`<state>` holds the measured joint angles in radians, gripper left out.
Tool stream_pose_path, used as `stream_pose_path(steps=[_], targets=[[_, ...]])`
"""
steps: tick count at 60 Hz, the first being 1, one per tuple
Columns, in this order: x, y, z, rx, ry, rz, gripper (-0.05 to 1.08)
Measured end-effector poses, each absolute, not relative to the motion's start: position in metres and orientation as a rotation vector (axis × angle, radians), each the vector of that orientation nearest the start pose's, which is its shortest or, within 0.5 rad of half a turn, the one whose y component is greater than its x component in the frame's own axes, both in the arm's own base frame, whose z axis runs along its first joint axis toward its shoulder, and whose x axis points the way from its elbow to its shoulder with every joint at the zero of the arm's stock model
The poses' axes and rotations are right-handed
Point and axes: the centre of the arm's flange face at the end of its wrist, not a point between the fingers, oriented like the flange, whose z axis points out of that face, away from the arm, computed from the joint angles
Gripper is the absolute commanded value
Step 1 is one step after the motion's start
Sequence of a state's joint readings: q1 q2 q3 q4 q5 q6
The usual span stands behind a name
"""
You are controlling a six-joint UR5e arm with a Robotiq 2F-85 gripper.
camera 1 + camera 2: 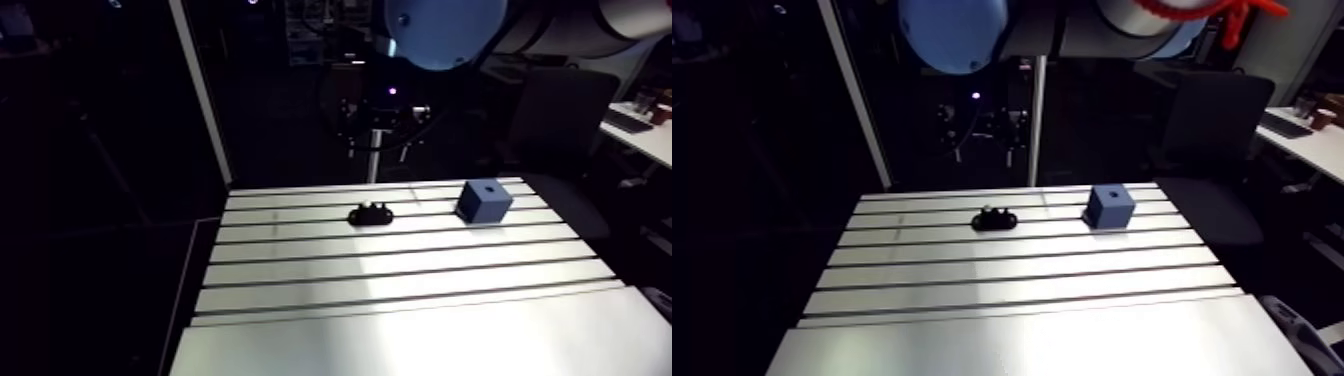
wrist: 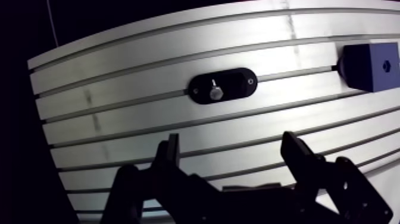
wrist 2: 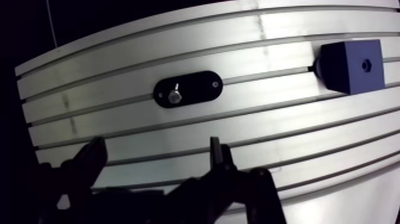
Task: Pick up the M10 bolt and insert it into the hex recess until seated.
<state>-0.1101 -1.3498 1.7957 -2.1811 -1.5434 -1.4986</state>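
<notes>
M10 bolt [image 2: 213, 92] isn't in the gripper [image 2: 232, 143], whose fingers are spread wide, hovering over the slotted aluminium table [image 2: 149, 53]. In the wrist view the bolt sits ahead of the gripper, in a black oval holder [image 2: 237, 87], toward one end of it. You can make out the hex head, but I can't tell if it's upright or leaning. Off to one side of the holder, well apart, there's a blue block [image 2: 366, 74] with the hex recess [image 3: 366, 64] in its face. One eye clips the block at the frame edge.

The arm view only shows the bolt as a pale speck on the holder mid-frame. The block is to its right and the recess is just a dark dot. The gripper is lost in the dark back there. A big light-blue joint cap [image 1: 440, 30] hogs the top of the frame.
</notes>
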Motion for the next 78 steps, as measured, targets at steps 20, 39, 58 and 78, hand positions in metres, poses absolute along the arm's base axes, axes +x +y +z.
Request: stream_pose_path(steps=[20, 39, 58, 78], targets=[[-0.582, -0.072, 0.292, 0.294, 3.282, -0.042, 0.32], [-0.591, -0.072, 0.269, 0.286, 3.266, -0.044, 0.34], [-0.595, -0.073, 0.256, 0.269, 3.267, -0.044, 0.34], [-0.596, -0.074, 0.246, 0.247, 3.261, -0.041, 0.34]])
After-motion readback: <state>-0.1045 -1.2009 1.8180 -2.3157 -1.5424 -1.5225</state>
